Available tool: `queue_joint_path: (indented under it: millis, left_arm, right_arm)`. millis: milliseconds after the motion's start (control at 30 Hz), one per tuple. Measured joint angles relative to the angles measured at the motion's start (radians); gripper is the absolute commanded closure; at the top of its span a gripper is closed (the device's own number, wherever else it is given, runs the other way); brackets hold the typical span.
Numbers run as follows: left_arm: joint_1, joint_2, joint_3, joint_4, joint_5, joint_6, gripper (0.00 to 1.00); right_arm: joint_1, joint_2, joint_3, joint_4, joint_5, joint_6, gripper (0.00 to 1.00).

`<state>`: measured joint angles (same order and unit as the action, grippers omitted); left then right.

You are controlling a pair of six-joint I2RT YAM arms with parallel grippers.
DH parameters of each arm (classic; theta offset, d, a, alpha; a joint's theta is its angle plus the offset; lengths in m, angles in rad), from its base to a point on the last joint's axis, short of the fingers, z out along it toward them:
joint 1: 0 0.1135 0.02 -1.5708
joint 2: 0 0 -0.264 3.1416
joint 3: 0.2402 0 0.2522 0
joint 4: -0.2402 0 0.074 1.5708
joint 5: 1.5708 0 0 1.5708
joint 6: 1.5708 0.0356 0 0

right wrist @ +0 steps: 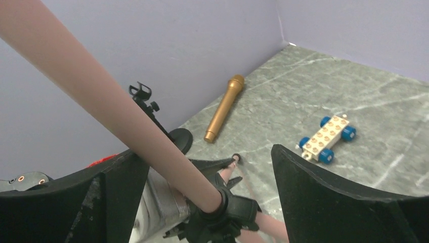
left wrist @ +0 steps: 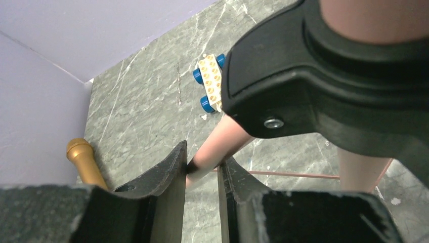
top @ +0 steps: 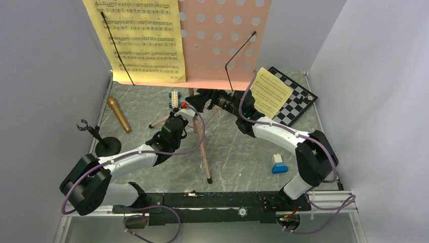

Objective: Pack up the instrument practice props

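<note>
Closure of the right gripper (right wrist: 208,149) is, in my judgement, what the next move is turning on. It is standing spread wide, one finger on either side of the lower hub (right wrist: 222,210) of the pink music stand (top: 225,35), and I cannot see it touching anything. The centre pole (right wrist: 101,96) is rising out of that gap and slanting up and away, so its long axis is running across the opening, not along it. The left gripper (left wrist: 202,157) is pinching one tripod leg (left wrist: 222,139) just under the hub, its fingers drawn close with the tube between them. The right arm is lying nearer the pole, the left nearer the legs. The stand is sitting mid-table on the grey marbled table (top: 238,147), with pale walls (top: 45,76) closing in on three sides and leaving little swing room for the tall desk. Yellow sheet music (top: 144,38) is resting on that desk. One loose page (top: 271,92) is showing over the chessboard (top: 296,104), though I cannot tell what is propping it. The microphone (top: 119,114) and mic stand (top: 103,144) are waiting by the left wall, well apart from both grippers, and a toy car (top: 174,98) is sitting just behind the legs.
</note>
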<state>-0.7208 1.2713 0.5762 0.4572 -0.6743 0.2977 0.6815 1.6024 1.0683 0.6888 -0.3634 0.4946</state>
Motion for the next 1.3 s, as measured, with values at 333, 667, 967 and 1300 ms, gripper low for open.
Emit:
queue_joint_path:
  millis: [333, 667, 967, 1300]
  left_arm:
    - [0.004, -0.032, 0.037, -0.150, 0.005, -0.111, 0.34]
    - [-0.002, -0.172, 0.039, -0.371, 0.004, -0.243, 0.22]
    - [-0.028, -0.558, 0.023, -0.608, 0.042, -0.493, 0.13]
    - [-0.028, -1.048, -0.015, -0.762, 0.088, -0.618, 0.01]
  right_arm:
    - [-0.063, -0.249, -0.136, -0.239, 0.175, -0.057, 0.04]
    - [-0.063, -0.497, -0.346, -0.378, 0.264, -0.099, 0.03]
    - [0.319, -0.708, -0.525, -0.487, 0.592, -0.290, 0.05]
    - [0.694, -0.617, -0.437, -0.490, 0.866, -0.496, 0.00]
